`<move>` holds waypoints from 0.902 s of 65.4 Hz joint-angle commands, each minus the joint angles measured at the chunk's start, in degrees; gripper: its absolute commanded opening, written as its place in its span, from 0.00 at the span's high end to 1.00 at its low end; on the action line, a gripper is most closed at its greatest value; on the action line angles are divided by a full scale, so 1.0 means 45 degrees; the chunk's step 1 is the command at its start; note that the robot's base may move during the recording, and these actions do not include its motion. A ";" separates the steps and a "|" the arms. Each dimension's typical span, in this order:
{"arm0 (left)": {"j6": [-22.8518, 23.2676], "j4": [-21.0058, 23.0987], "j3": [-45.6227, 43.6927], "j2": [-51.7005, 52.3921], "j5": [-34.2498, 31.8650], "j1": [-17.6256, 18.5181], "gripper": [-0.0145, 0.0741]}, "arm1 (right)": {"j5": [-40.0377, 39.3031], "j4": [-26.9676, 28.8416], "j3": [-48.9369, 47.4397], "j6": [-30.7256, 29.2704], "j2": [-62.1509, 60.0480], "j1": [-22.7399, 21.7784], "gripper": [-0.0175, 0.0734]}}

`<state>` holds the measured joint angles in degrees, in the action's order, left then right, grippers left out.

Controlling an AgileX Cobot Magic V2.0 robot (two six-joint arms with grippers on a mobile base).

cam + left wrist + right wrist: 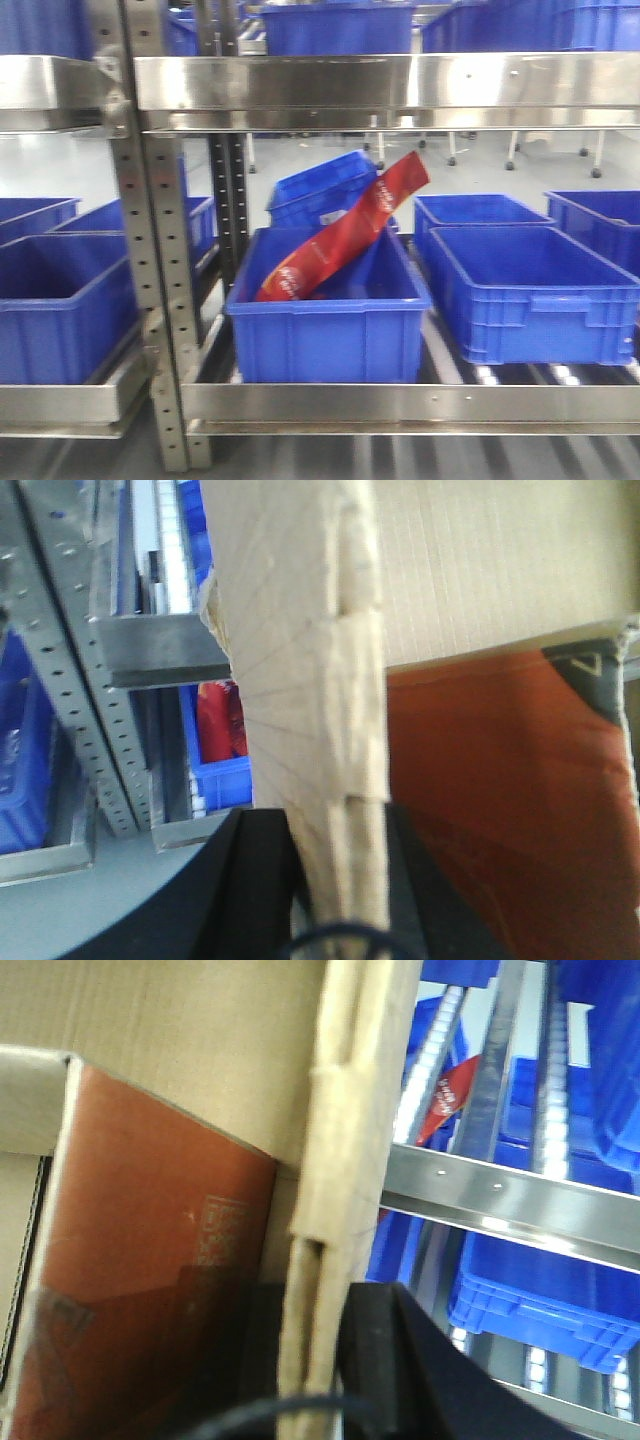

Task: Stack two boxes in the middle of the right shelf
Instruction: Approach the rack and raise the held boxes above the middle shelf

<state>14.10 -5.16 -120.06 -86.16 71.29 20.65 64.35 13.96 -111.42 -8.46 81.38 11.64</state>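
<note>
Bright, even overhead light, with glare streaks on the steel shelf lip [400, 85]. Front view slightly soft. Both wrist views are blurred where the cardboard box [300, 680] sits close and washed out.

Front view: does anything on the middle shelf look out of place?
Yes. A red packet leans diagonally out of the centre blue bin, its top end poking well above the rim instead of lying flat inside.
</note>
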 commanded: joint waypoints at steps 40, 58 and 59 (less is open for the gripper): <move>0.0005 -0.0125 -0.0206 0.0274 -0.0516 -0.0070 0.96 | -0.0681 -0.0437 -0.0128 -0.0106 -0.0135 -0.0118 0.98; 0.0005 -0.0125 -0.0206 0.0274 -0.0516 -0.0070 0.96 | -0.0681 -0.0437 -0.0128 -0.0106 -0.0135 -0.0118 0.98; 0.0005 -0.0125 -0.0206 0.0274 -0.0516 -0.0070 0.96 | -0.0681 -0.0437 -0.0128 -0.0106 -0.0135 -0.0118 0.98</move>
<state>14.10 -5.16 -120.06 -86.16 71.29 20.65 64.35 13.96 -111.42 -8.46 81.38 11.64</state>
